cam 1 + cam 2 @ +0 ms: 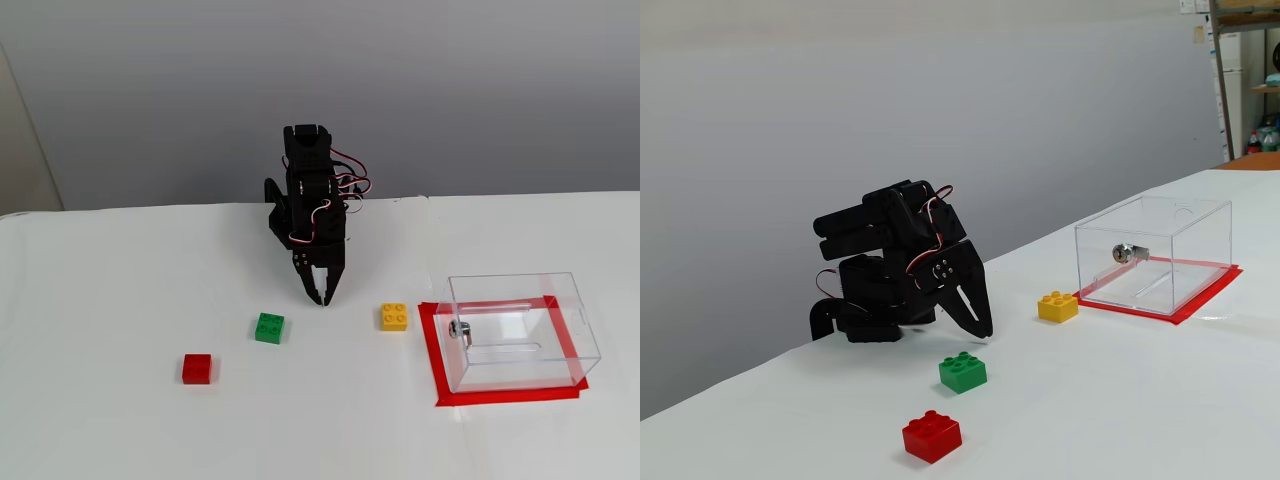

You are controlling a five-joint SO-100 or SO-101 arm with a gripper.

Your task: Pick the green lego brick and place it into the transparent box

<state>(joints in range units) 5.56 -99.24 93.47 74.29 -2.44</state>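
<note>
The white table (120, 280) carries everything; the clear rectangular plastic box (520, 330) with a small metal fitting stands on a red tape frame (432, 350) at the right of the higher fixed view; left of the box the folded black arm's claw (321, 295) points down, jaws together, gripping nothing; left of the box lie the yellow brick (394, 316), the small green studded lego brick (269, 327) beside the claw, and the red brick (197, 368)
</note>
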